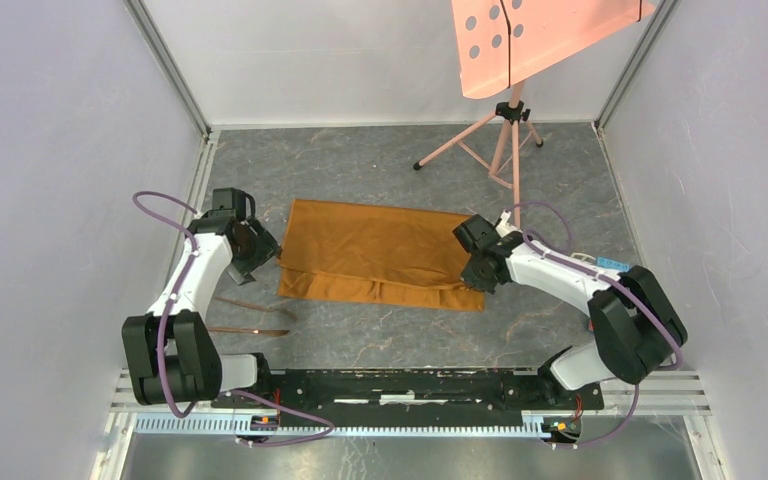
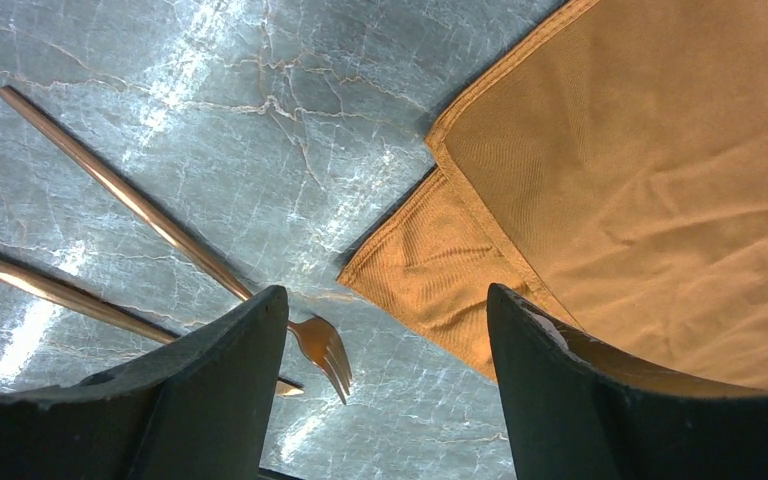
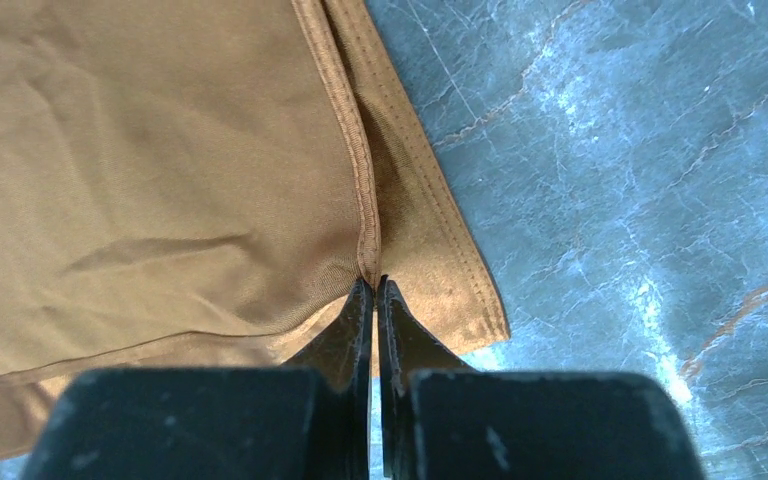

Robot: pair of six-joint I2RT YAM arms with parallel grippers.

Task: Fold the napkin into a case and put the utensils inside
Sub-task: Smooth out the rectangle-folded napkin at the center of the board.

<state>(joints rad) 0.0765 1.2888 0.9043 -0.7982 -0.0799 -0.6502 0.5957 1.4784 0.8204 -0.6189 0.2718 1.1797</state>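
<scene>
The orange-brown napkin (image 1: 375,252) lies flat in the middle of the table, partly folded, with a lower layer sticking out along its near edge. My right gripper (image 1: 472,276) is shut on the napkin (image 3: 160,180), pinching the hem of the upper layer near the right near corner. My left gripper (image 1: 260,262) is open and empty just above the napkin's left near corner (image 2: 430,270). The copper utensils (image 1: 250,305) lie on the table left of the napkin. In the left wrist view a fork (image 2: 322,350) and two handles (image 2: 120,190) show beside my left finger.
A salmon-pink perforated panel (image 1: 530,35) on a tripod (image 1: 505,140) stands at the back right. Grey walls close in the marbled table (image 1: 380,160) on three sides.
</scene>
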